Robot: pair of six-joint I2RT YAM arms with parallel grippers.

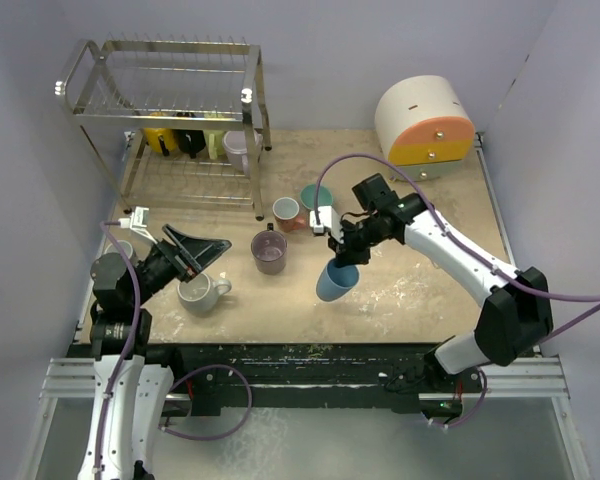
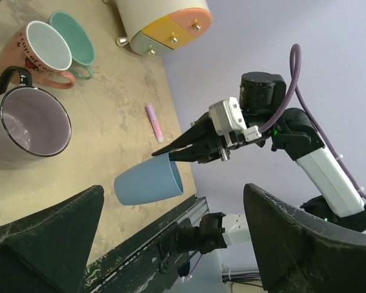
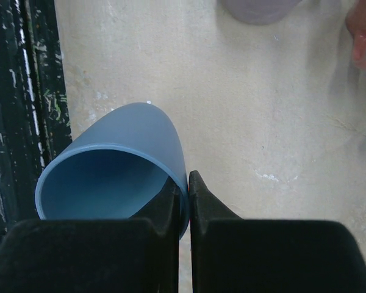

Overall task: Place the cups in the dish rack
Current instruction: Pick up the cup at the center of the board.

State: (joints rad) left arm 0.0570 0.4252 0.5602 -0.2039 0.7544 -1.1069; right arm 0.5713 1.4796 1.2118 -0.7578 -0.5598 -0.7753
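Right gripper (image 1: 342,252) has its jaws clamped tight on the rim of the blue cup (image 1: 337,281), one finger inside the mouth and one outside, and from the right wrist you see the fingertips (image 3: 198,198) pinching the wall of that cup (image 3: 119,146) hard. The cup hangs tilted, well out in front of the dish rack (image 1: 165,100) and off to its right; whether its base is clear of the table (image 1: 420,290) I can't tell. Over on the other side, the left gripper (image 1: 206,254) stands wide open with nothing between its fingers, held level high above the table near the white mug (image 1: 202,293) in front of the rack. Between the two, the purple mug (image 1: 270,251) sits upright, also in front of the rack. Nearer the rack's right front leg, the salmon mug (image 1: 287,212) and the teal mug (image 1: 315,197) stand side by side. Inside the rack's lower tier: a yellow cup (image 1: 160,138), a black cup (image 1: 190,140), a pale green cup (image 1: 216,140) and a lavender cup (image 1: 242,149) in a row. Top tier of the rack holds nothing. Far right of the rack, the drawer box (image 1: 425,122); a pink stick (image 2: 154,122) lies on the table in front of it
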